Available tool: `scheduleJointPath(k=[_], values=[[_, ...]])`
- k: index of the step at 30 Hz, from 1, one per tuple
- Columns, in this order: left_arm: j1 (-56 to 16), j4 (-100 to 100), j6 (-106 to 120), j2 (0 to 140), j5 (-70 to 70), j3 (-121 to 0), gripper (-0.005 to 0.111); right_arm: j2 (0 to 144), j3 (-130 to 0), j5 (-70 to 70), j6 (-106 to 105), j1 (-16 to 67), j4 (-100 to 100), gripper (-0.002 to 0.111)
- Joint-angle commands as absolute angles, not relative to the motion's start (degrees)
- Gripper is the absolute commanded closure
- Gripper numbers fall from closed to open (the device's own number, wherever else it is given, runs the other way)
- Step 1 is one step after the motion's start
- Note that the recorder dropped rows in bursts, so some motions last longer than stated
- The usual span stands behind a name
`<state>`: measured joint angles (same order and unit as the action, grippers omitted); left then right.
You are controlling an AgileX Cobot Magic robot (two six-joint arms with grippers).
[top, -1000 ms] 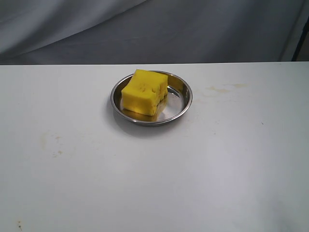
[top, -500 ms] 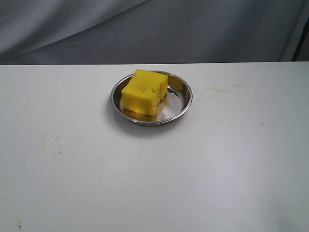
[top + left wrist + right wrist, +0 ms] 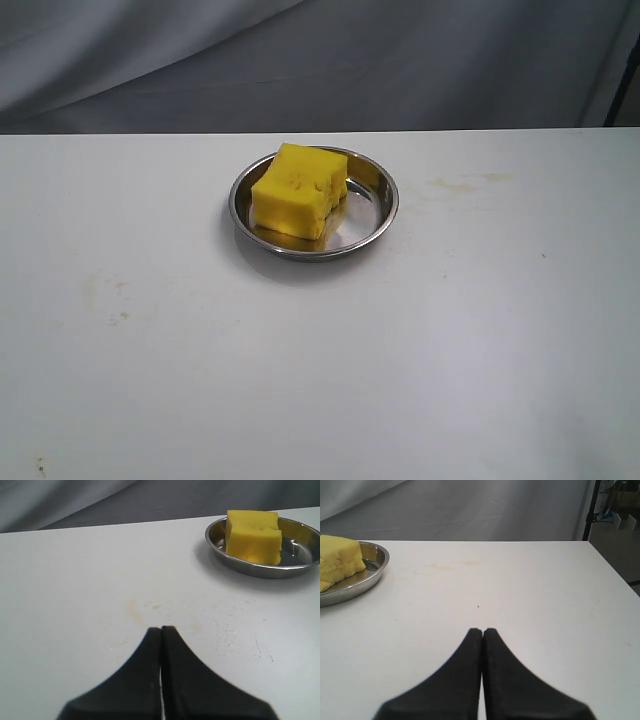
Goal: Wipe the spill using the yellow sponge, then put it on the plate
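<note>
You see the yellow sponge (image 3: 298, 190) resting in the plate (image 3: 366, 206) on the counter (image 3: 300, 380); left tool (image 3: 161, 629) and right tool (image 3: 483, 630) pressed together, holding nothing.

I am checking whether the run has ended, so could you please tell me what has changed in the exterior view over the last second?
Nothing visibly changed. The yellow sponge lies in the plate exactly as before, and no arm has entered the exterior view. In the wrist views the left gripper and right gripper are shut and empty.
</note>
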<state>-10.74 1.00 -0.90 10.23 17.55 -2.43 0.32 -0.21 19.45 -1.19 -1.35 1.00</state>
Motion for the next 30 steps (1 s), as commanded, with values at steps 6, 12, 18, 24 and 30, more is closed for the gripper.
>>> scheduleJointPath(k=[6,12,18,24,30], values=[[-10.58,2.60,-0.85,8.26,14.77,0.00,0.107,0.00,0.00,19.25,-1.25,-1.24,1.01,0.108],[-10.68,1.88,-1.29,5.34,16.06,0.00,0.107,0.00,0.00,19.25,-1.25,-1.24,1.01,0.108],[-10.57,1.88,-1.29,5.34,16.06,0.00,0.107,0.00,0.00,19.25,-1.25,-1.24,1.01,0.108],[-10.47,1.88,-1.29,3.20,16.48,0.00,0.107,0.00,0.00,19.25,-1.25,-1.24,1.01,0.108],[-6.77,1.65,-1.41,0.00,17.75,0.00,0.107,0.00,0.00,19.25,-1.25,-1.24,1.01,0.108]])
